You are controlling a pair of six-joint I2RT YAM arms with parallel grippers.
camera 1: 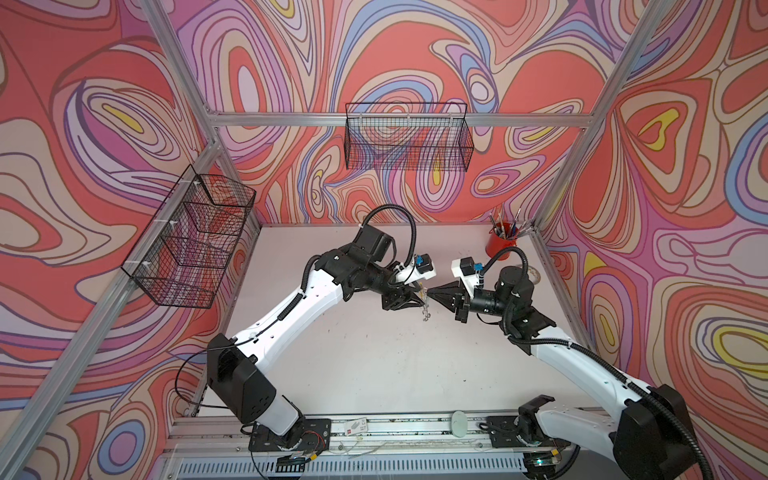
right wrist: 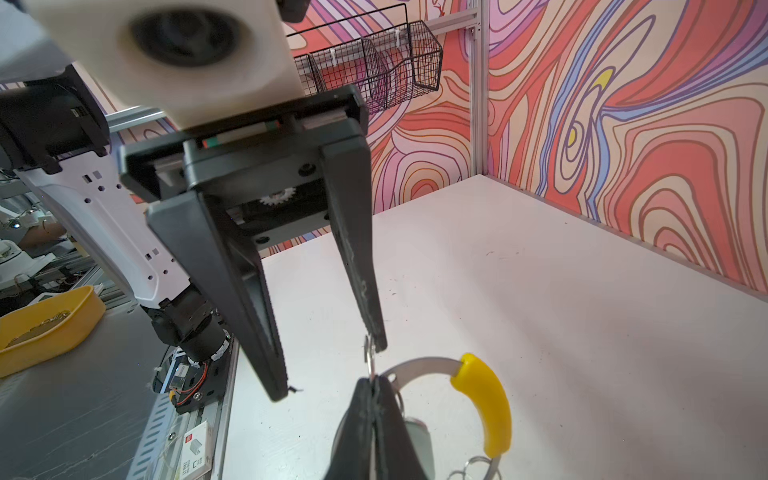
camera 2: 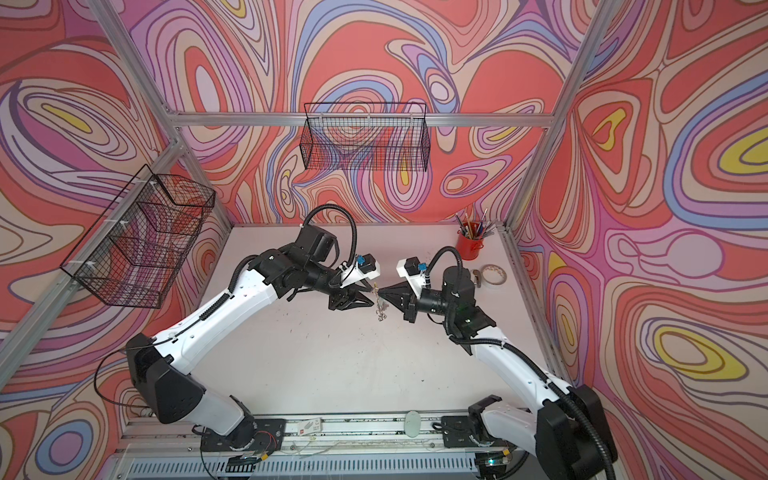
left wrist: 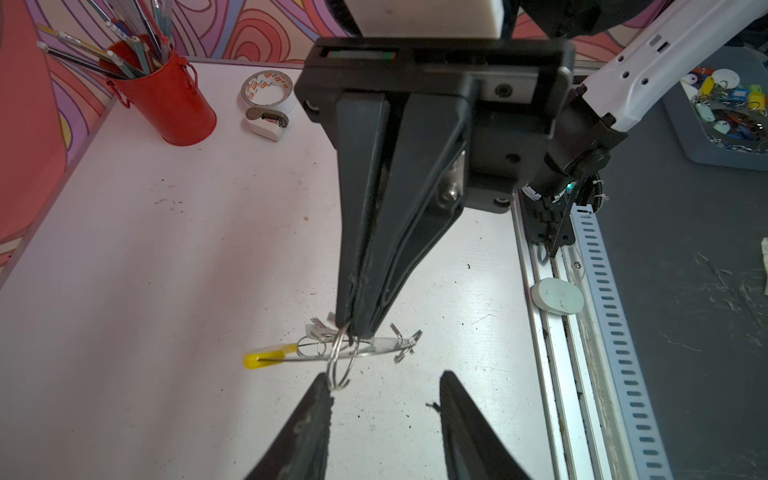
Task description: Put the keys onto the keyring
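Grey keyring (right wrist: 419,365) is hanging in the air above the bench (left wrist: 166,291), between the two arms. Right pincer (left wrist: 358,330) is squeezing it tight so it is not swinging. Left pincer (left wrist: 386,376) is gaping, one finger (left wrist: 320,399) touching a small loop (left wrist: 340,365), likely getting ready to open it.

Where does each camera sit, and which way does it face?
Both top views: high above the front rail, looking down at the table; both arms show.
Left wrist: behind the left pincer, whose tips show, facing the shut right pincer.
Right wrist: behind the right pincer, tips showing, facing the open left pincer.
Both wrist views share the keyring.
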